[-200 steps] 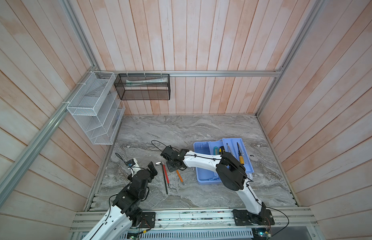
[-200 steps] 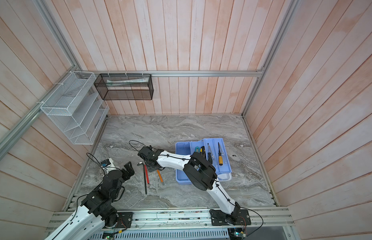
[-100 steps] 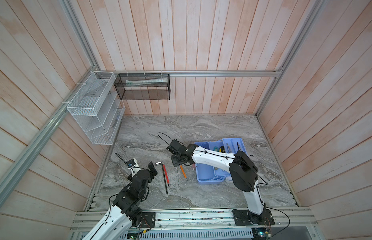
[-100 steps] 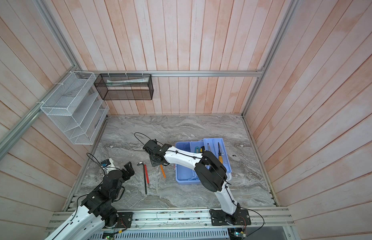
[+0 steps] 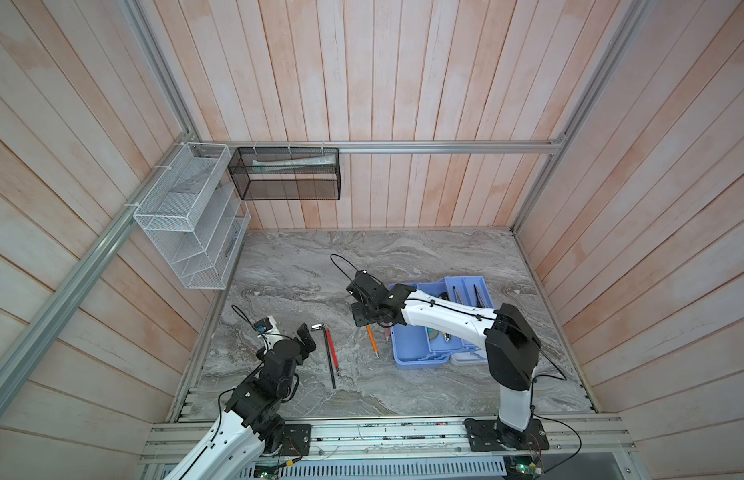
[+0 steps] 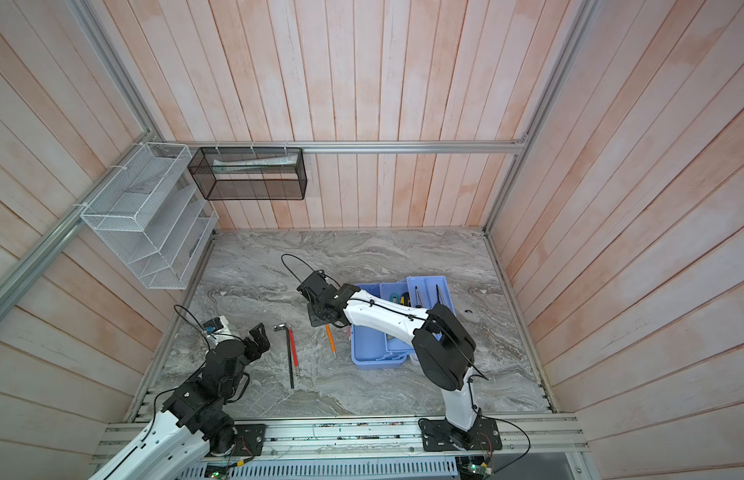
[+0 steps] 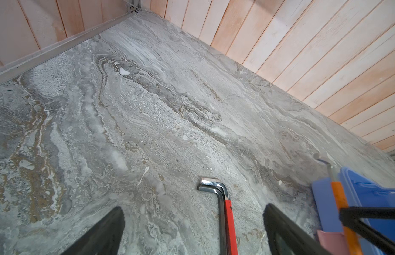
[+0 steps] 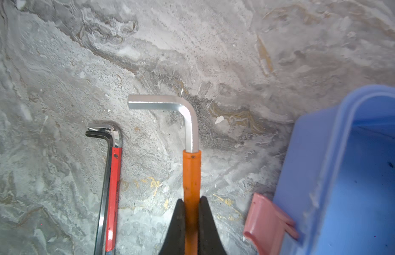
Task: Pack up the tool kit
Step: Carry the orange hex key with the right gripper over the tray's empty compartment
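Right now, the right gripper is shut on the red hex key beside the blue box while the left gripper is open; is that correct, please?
Not quite: the right gripper is shut on the orange hex key, as the right wrist view shows; the red hex key lies free on the table. The blue box is beside it, and the left gripper is open.

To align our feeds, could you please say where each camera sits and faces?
Top views: high at the front, looking down at the table; both arms show.
Left wrist: on left arm, facing across the table; open left gripper.
Right wrist: on right arm, looking down; right gripper shut on orange hex key.
Shared by wrists: red hex key, tool kit.
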Tool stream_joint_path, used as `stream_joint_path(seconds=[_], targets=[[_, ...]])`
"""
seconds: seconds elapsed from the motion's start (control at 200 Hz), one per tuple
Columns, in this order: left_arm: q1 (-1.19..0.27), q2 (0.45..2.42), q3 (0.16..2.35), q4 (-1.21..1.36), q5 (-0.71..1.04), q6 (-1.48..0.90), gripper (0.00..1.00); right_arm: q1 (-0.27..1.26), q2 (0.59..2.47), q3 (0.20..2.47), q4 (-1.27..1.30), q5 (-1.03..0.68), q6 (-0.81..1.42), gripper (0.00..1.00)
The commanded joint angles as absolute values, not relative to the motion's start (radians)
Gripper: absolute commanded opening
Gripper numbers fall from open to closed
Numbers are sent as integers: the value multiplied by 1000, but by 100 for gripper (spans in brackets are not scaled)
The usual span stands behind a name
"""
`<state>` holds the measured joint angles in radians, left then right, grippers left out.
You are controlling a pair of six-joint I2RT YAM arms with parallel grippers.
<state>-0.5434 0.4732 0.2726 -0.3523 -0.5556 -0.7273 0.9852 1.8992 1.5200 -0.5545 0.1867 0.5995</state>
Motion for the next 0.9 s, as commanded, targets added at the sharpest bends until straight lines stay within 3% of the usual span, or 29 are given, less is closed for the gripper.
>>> stream_joint_path(seconds=[0.0, 0.47, 0.895], targets=[[-541, 476, 256, -340, -552, -715, 100, 964, 1820, 1487, -552, 243, 634, 0], [-540, 481, 255, -331, -543, -709, 100, 857, 1555, 1226, -562, 390, 696, 0], [-540, 498, 259, -324, -540, -704, 100, 826, 1666, 1205, -579, 403, 703, 0]])
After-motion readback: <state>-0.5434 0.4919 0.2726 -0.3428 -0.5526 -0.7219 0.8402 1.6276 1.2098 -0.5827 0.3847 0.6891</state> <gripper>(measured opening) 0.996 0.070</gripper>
